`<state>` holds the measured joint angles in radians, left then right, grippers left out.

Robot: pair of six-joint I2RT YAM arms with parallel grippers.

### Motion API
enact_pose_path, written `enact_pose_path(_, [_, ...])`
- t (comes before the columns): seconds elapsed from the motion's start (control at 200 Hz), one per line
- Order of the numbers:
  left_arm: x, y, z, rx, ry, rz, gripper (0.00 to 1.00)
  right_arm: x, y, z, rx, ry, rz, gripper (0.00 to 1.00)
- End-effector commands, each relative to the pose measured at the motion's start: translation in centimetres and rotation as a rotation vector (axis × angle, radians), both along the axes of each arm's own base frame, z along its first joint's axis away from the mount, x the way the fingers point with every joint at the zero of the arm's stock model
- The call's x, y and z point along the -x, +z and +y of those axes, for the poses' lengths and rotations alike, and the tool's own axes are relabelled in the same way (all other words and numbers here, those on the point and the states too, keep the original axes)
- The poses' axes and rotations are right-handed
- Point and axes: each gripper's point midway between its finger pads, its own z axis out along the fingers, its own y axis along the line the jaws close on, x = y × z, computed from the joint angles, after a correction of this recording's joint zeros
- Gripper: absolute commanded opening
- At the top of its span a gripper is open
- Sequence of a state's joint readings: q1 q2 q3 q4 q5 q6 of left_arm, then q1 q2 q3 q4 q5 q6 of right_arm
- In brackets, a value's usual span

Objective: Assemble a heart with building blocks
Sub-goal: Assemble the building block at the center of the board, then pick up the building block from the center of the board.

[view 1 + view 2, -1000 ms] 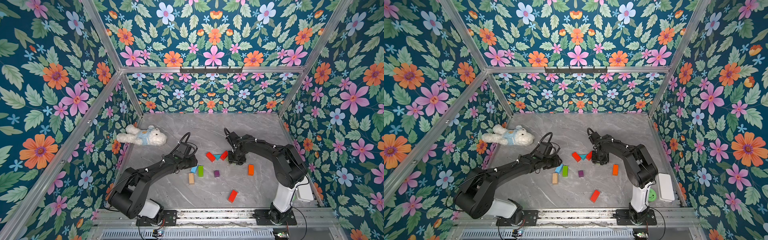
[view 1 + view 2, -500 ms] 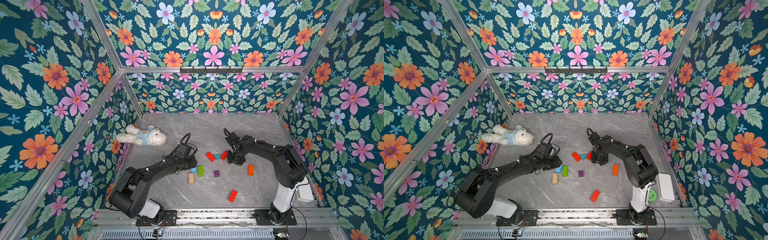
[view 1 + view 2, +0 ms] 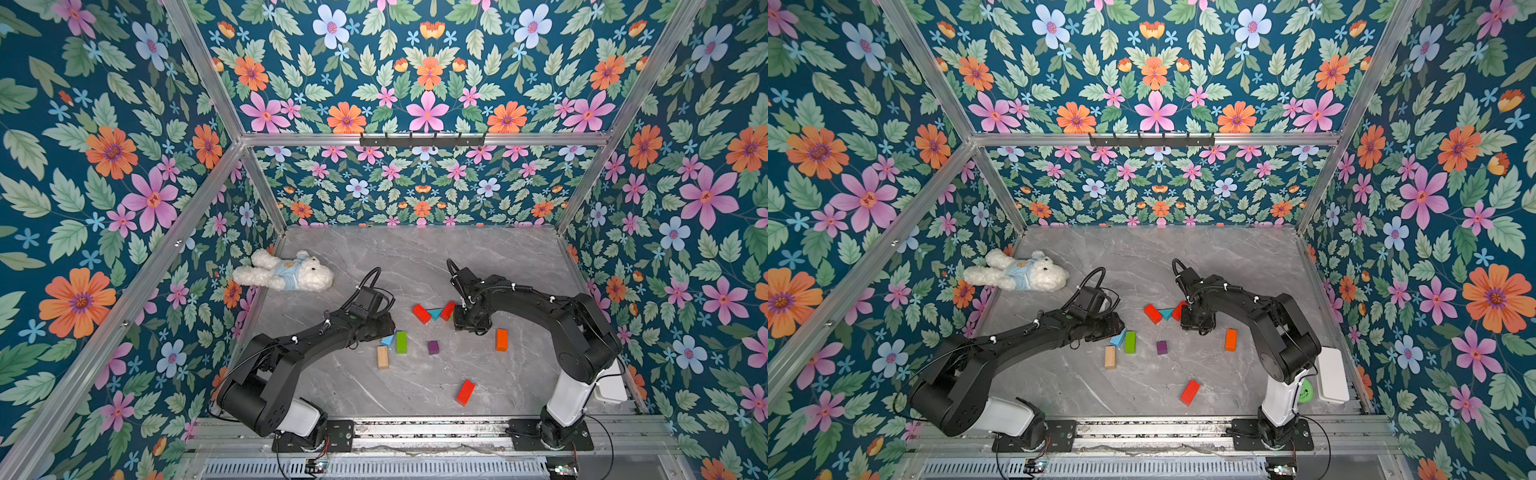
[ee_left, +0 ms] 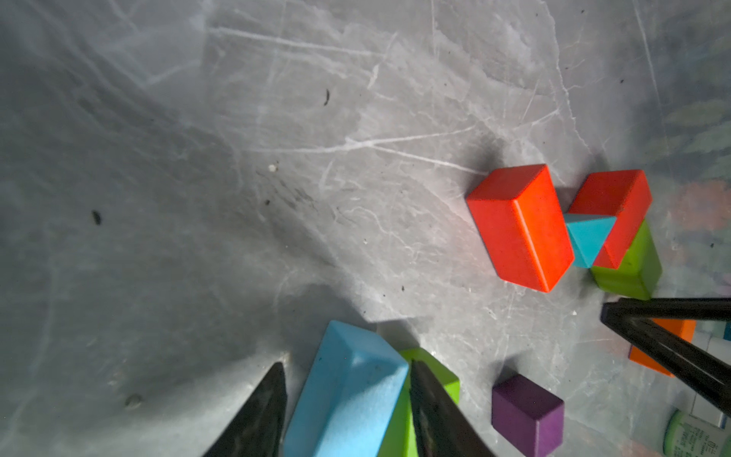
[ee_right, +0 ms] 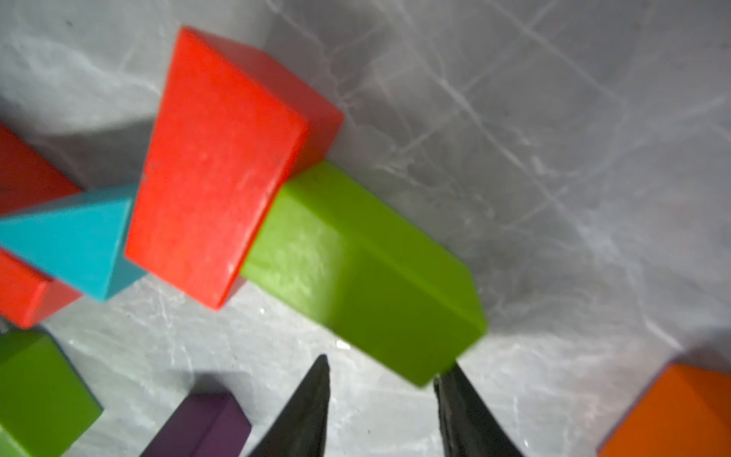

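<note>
Grey marble tabletop (image 3: 415, 257), floral walls (image 3: 124, 166). Ten building blocks (image 3: 433, 347) are counted at lower centre: three red, two green, five singles. Left gripper (image 4: 347, 363) is set astride light blue block (image 4: 356, 395), grip undeterminable; right gripper (image 5: 389, 362) is held open, empty.

both top views: mounted high over the near edge of the desk (image 3: 415, 249), tilted down toward the far edge, far off, whole desk plus flowered walls (image 3: 104, 166) in frame. near-identical coverage, small sideways offset only. left wrist cam: just behind left tool (image 4: 347, 364), low and very close to desk, looking across light blue block (image 4: 348, 399) at red blocks (image 4: 518, 225) and teal triangle (image 4: 589, 237). right wrist cam: behind right tool (image 5: 389, 362), closer still, aimed down at the same red/teal cluster. wrist views share that cluster, purple cube (image 4: 528, 415), orange block (image 4: 678, 329).
</note>
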<state>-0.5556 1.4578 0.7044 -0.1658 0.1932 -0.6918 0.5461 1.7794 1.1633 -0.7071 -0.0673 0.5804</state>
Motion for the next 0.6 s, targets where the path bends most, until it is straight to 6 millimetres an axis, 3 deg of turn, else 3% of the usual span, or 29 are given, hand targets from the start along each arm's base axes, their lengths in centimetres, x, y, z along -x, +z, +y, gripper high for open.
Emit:
enact_pose_path(0.0, [0.1,-0.2,0.7,-0.05,-0.008,-0.003,0.55,0.8,0.9,-1.4,0.052,-0.017,-0.005,0.5])
enact_pose_path(0.115, [0.6,-0.8,0.6,-0.084,-0.034,0.012,0.6,1.5,2.2,-2.2,0.059,-0.019,-0.026,0.53])
enact_pose_path(0.22, [1.0,-1.5,0.5,-0.126,-0.053,0.026,0.56,1.8,3.8,-2.5,0.044,-0.025,-0.058,0.54])
enact_pose_path(0.45, [1.4,-2.3,0.6,-0.263,-0.094,0.037,0.44,2.2,4.2,-2.6,0.033,-0.031,-0.067,0.52])
enact_pose_path(0.595, [1.5,-2.2,0.7,-0.329,-0.113,0.028,0.44,2.4,4.5,-2.7,0.029,-0.032,-0.072,0.52])
